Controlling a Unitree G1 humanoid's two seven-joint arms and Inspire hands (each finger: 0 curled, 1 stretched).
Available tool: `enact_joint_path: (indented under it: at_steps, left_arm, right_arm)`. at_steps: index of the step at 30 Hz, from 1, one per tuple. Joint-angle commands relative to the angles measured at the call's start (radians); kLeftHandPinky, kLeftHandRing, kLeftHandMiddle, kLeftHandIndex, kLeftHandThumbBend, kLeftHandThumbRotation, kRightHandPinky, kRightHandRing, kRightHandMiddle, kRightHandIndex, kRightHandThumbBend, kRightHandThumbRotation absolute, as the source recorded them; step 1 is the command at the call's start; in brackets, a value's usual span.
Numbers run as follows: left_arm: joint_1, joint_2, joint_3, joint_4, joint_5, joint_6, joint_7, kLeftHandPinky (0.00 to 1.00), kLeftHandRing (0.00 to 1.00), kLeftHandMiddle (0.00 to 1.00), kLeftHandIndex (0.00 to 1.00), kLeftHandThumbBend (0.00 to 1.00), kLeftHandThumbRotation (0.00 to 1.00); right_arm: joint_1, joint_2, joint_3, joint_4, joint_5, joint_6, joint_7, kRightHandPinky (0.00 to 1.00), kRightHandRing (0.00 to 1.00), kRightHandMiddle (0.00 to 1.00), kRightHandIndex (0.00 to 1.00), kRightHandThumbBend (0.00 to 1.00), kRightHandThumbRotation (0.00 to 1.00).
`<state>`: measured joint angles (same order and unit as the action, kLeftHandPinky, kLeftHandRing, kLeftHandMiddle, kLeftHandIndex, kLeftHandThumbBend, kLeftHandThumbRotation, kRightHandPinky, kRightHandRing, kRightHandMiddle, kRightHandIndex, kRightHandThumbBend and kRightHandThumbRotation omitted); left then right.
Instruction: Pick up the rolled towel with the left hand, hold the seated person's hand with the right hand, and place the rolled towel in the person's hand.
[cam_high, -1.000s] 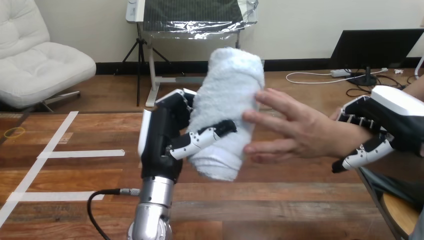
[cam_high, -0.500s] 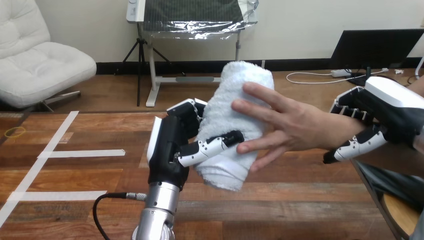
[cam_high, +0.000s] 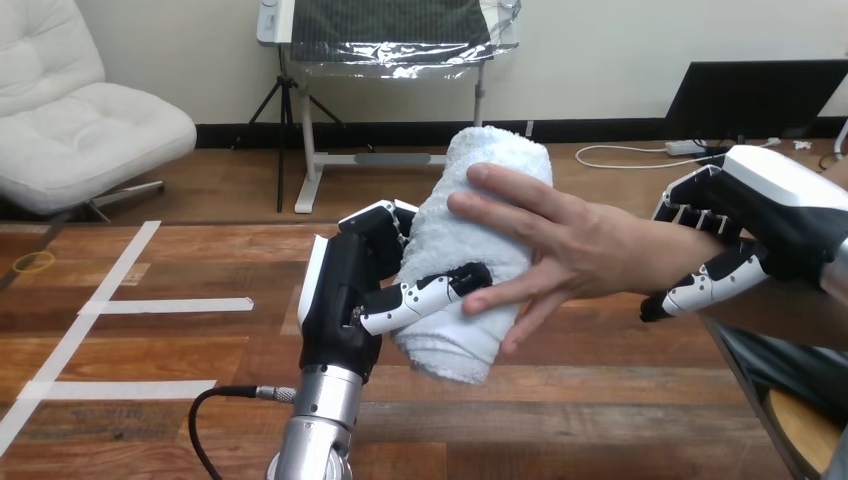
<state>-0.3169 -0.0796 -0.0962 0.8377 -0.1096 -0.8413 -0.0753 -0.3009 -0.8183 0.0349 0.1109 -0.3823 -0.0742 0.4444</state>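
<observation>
Left hand (cam_high: 342, 300): I am clamping it on the towel (cam_high: 455, 235). My thumb (cam_high: 425, 296) is crossing the roll's near face low down. My fingers (cam_high: 385, 222) are curling round its left side, so the roll is sitting gripped between them. The towel is standing nearly upright and leaning a little to the right at the top. Its upper end is rising well above my fingers, and its lower end is hanging just below my thumb.

Person's hand (cam_high: 580, 250): it is reaching in from the right of my left hand and lying flat against the towel's near right side, its fingers straight and spread. The upper ones are resting on the roll near its top. One lower fingertip is sitting just beside the tip of my left thumb; I cannot tell whether the two are touching.

Right hand (cam_high: 765, 215): I am closing it on the person's wrist (cam_high: 665, 255). Its fingers (cam_high: 690, 212) are curling over the top of the wrist and its thumb (cam_high: 705, 288) is hooking underneath. This hand is sitting well to the right of the towel and is not touching it.
</observation>
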Motion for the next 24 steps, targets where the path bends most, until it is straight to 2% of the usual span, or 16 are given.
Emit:
enact_joint_path:
  at_steps: [1,15,24]
  left_arm:
    - [-0.04,-0.198,-0.044,-0.018,0.019,-0.054,0.009,0.29,0.33,0.37,0.4,0.63,0.0]
    - [-0.049,-0.228,-0.06,-0.001,-0.007,-0.034,-0.014,0.3,0.34,0.38,0.4,0.65,0.0]
    - [-0.059,-0.241,-0.07,0.011,0.008,-0.034,-0.005,0.3,0.34,0.38,0.4,0.66,0.0]
  right_arm:
    - [-0.067,0.046,0.026,0.004,0.01,0.012,0.006,0.36,0.42,0.48,0.5,0.88,0.21]
    - [-0.069,0.054,0.033,-0.001,0.007,0.011,0.01,0.35,0.41,0.47,0.5,0.9,0.23]
    - [-0.066,0.058,0.033,-0.003,0.007,0.012,0.008,0.34,0.41,0.47,0.49,0.9,0.23]
